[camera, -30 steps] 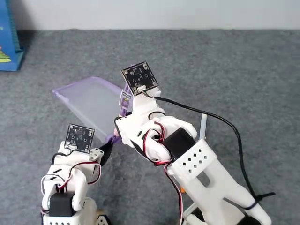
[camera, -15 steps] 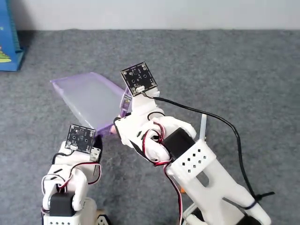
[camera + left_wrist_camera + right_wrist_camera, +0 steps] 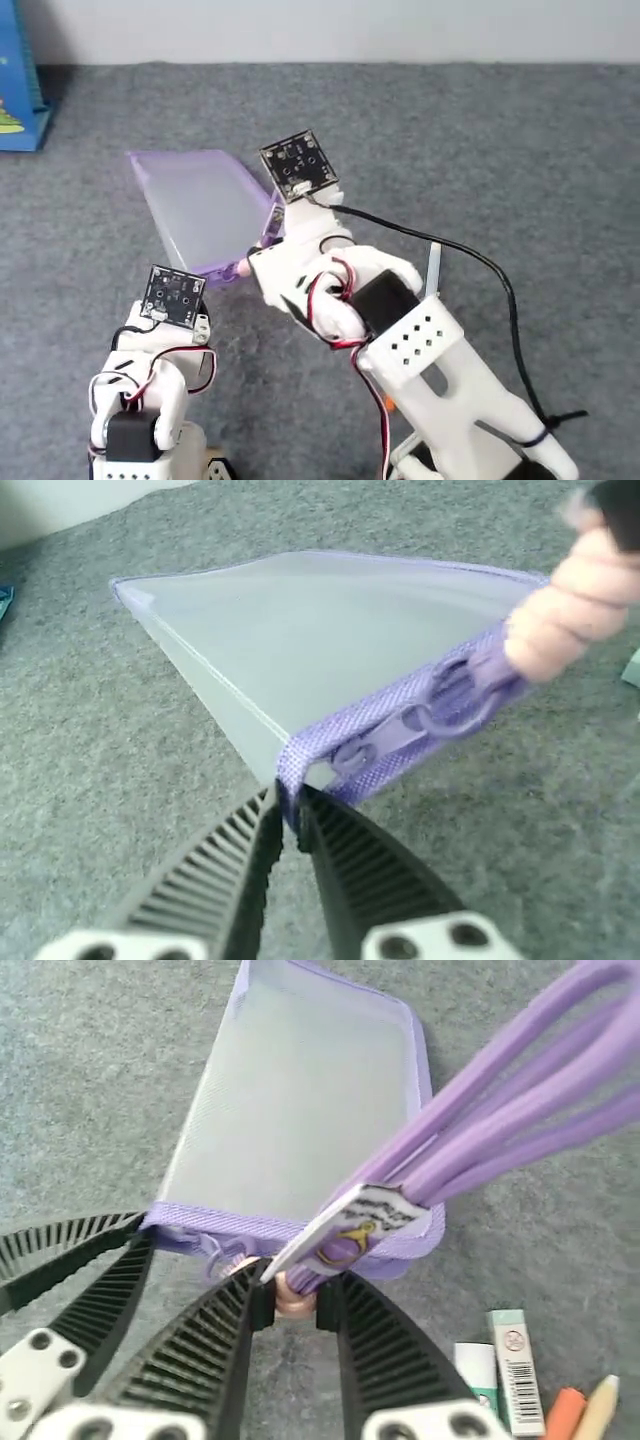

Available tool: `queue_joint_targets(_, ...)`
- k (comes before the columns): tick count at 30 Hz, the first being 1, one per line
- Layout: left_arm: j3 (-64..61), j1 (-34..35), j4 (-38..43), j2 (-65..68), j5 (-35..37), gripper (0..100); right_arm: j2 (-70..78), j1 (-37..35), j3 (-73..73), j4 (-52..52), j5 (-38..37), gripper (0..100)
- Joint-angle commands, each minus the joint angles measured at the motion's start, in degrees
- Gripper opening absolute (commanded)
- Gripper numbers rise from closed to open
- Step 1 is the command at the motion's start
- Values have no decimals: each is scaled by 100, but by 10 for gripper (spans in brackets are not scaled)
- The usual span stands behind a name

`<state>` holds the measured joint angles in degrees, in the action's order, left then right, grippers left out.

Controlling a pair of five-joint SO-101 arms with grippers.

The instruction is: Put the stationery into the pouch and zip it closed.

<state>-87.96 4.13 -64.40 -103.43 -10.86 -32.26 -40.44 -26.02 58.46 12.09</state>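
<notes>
The pouch [image 3: 200, 210] is translucent with a purple zip edge and lies tilted on the grey carpet. My left gripper [image 3: 290, 815] is shut on the corner of the pouch [image 3: 330, 640] at the end of the zip band. My right gripper [image 3: 292, 1300] is shut on the pink zip pull [image 3: 290, 1298], which hangs off the zip slider [image 3: 440, 705] partway along the band. Purple strap loops [image 3: 500, 1090] and a paper tag [image 3: 350, 1225] stick out over the right gripper. An eraser [image 3: 512, 1360], an orange pen [image 3: 565, 1410] and a pencil [image 3: 600, 1410] lie on the carpet beside the pouch [image 3: 300, 1110].
A white stick [image 3: 433, 265] lies on the carpet to the right of the right arm. A blue box [image 3: 18, 80] stands at the far left edge. A black cable [image 3: 480, 265] arcs over the right arm. Open carpet [image 3: 500, 130] stretches to the back and right.
The pouch has swung round and shifted away from the arms, its far corner rising toward the back. The left gripper has drawn back under its camera board, and has shut on the corner.
</notes>
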Motion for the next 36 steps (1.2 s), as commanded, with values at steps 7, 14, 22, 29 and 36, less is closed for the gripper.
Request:
queue_joint_targets(7, 189, 809, 290, -53, 158, 10, -233, 884, 167, -215, -466, 8)
queue_joint_targets(14, 198, 853, 299, -53, 202, 10, -233, 1613, 167, -602, -677, 8)
queue_joint_targets(22, 198, 826, 299, -53, 202, 10, -242, 1947, 413, -470, -668, 8)
queue_joint_targets(29, 171, 448, 299, -53, 211, 33, -286, 1305, 466, -57, -633, 8)
queue_joint_targets(36, -92, 440, 756, -53, 791, 205, -1200, 1191, 448, 268, -633, 8)
